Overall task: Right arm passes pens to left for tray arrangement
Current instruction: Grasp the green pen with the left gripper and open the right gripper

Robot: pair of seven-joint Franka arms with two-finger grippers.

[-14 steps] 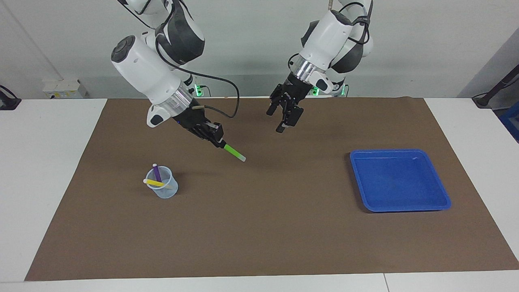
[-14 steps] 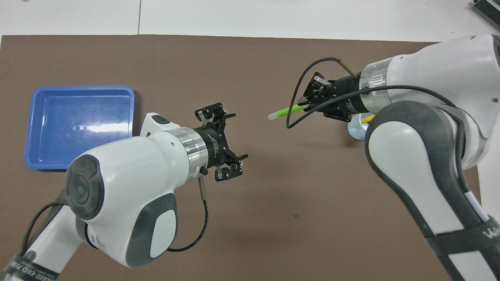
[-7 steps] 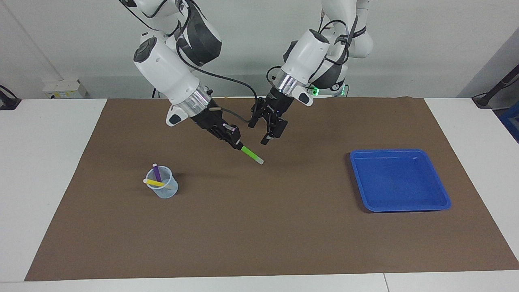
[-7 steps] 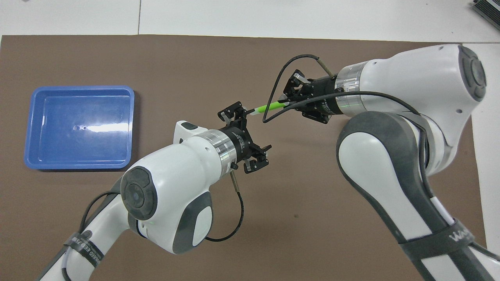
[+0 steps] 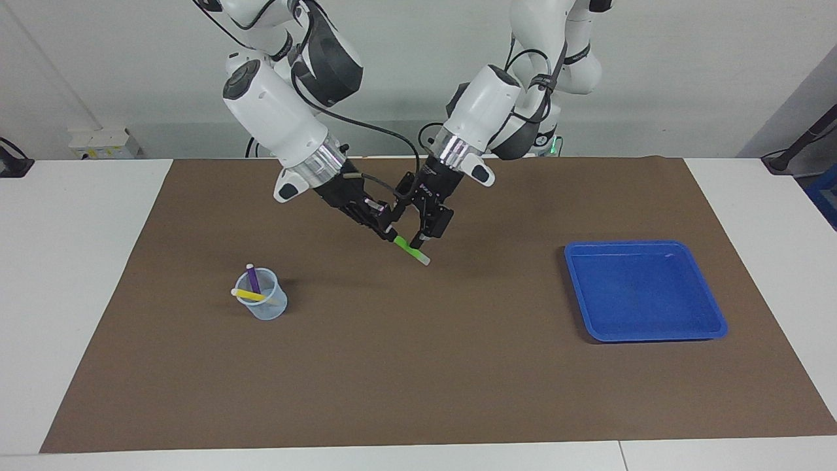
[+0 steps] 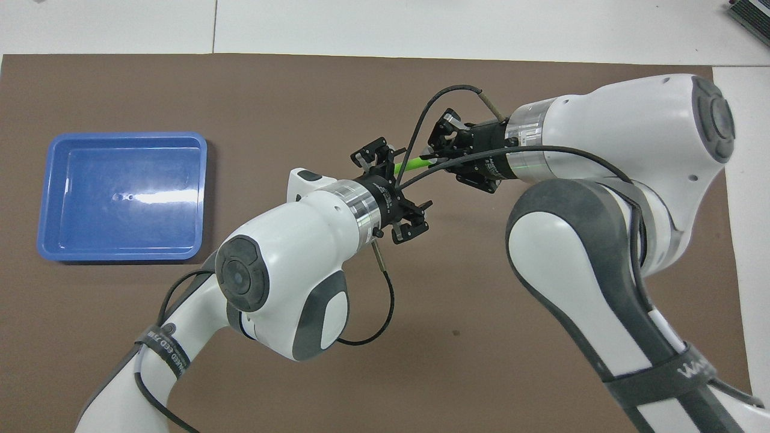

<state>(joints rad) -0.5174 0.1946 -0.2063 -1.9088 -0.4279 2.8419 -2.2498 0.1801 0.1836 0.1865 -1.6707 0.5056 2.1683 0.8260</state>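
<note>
My right gripper (image 5: 382, 227) is shut on the green pen (image 5: 409, 248) and holds it slanting down over the middle of the brown mat, pale cap outward. It also shows in the overhead view (image 6: 439, 157), with the pen (image 6: 412, 163). My left gripper (image 5: 413, 224) (image 6: 400, 185) is open and has met the pen's free end, with one finger beside the pen; I cannot tell if it touches. The purple pen (image 5: 252, 278) and yellow pen (image 5: 248, 295) stand in a small translucent cup (image 5: 267, 302). The blue tray (image 5: 644, 291) (image 6: 120, 195) has nothing in it.
The brown mat (image 5: 418, 366) covers most of the white table. The cup stands toward the right arm's end and the tray toward the left arm's end. In the overhead view the right arm hides the cup. The right gripper's black cable (image 5: 386, 140) loops above the pen.
The right gripper has carried the green pen toward the table's middle. The left gripper has come down and across to meet it, its open fingers now at the pen's free end.
</note>
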